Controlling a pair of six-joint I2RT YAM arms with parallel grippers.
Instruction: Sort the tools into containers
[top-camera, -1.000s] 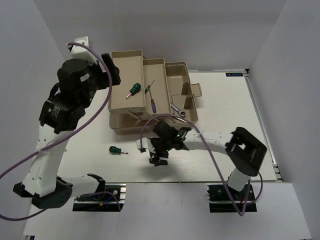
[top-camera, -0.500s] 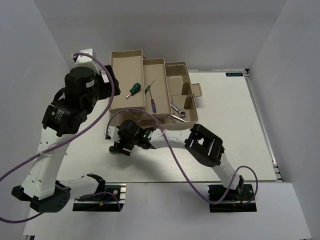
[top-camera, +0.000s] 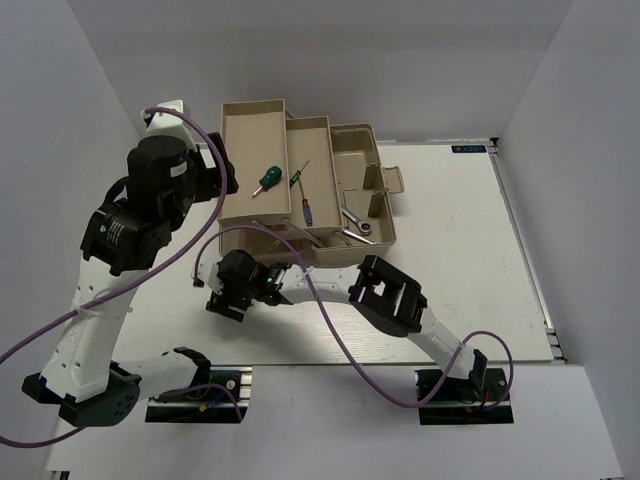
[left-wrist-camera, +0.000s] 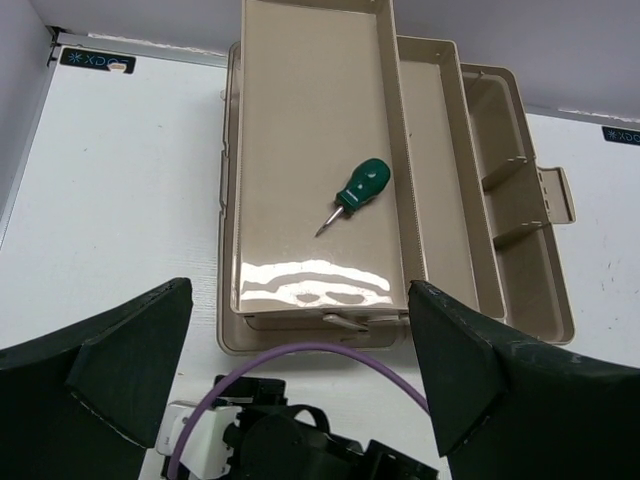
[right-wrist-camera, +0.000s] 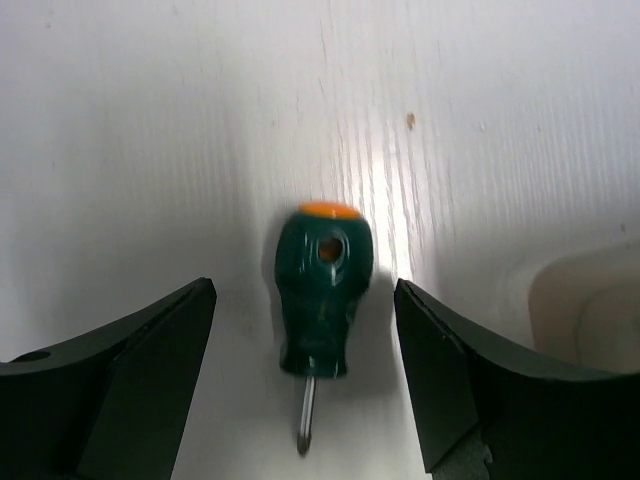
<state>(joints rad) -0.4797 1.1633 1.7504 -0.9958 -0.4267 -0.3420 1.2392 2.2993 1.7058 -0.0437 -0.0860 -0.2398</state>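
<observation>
Right claw (right-wrist-camera: 305, 300) sits low over the tabletop (top-camera: 450, 280), towards the near left corner, just in front of the toolbox (top-camera: 252, 108). Its jaws stand wide apart and grip nothing. The stubby green screwdriver (right-wrist-camera: 322, 290) lies flat between them, clear of both fingers, tip pointing back at the wrist, lined up so they can close across the handle, I reckon. Left claw (left-wrist-camera: 300, 345) hovers high over the toolbox's near-left side, spread wide too, empty. The twin screwdriver (left-wrist-camera: 360, 187) lies in the top tray (left-wrist-camera: 290, 60), so that's my likely drop spot. Next I'd squeeze gently, since that round handle could roll
</observation>
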